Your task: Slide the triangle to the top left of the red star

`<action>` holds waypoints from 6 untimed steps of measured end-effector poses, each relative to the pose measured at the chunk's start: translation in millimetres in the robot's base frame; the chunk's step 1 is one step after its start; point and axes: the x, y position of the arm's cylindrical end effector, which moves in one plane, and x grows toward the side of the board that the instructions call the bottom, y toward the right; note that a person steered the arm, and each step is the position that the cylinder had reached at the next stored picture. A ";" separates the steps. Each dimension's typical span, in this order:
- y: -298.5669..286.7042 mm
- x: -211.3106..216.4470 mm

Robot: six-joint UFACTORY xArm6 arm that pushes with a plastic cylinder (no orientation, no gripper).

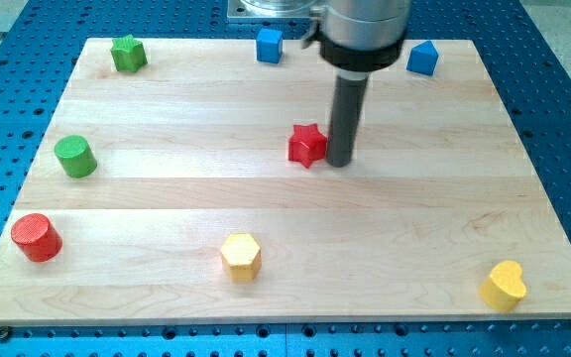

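Camera view: a wooden tabletop [167, 198] on a blue perforated base.
My tip [340, 164]: centre of the frame, just right of the red star [307, 146]; whether they touch is unclear.
Claw: none in view, state cannot be told; the arm ends in a dark rod.
Triangle: no sure match; the peaked blue block [422, 58] sits upper right, well apart from the star.
Blue cube [270, 45]: top edge, centre.
Green star [128, 54]: upper left.
Green cylinder [74, 157]: left.
Red cylinder [36, 237]: lower left.
Yellow hexagon [240, 257]: bottom centre.
Yellow heart [504, 286]: lower right.
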 end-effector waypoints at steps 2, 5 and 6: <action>48.3 -21.2; 194.2 -180.9; 179.0 -191.7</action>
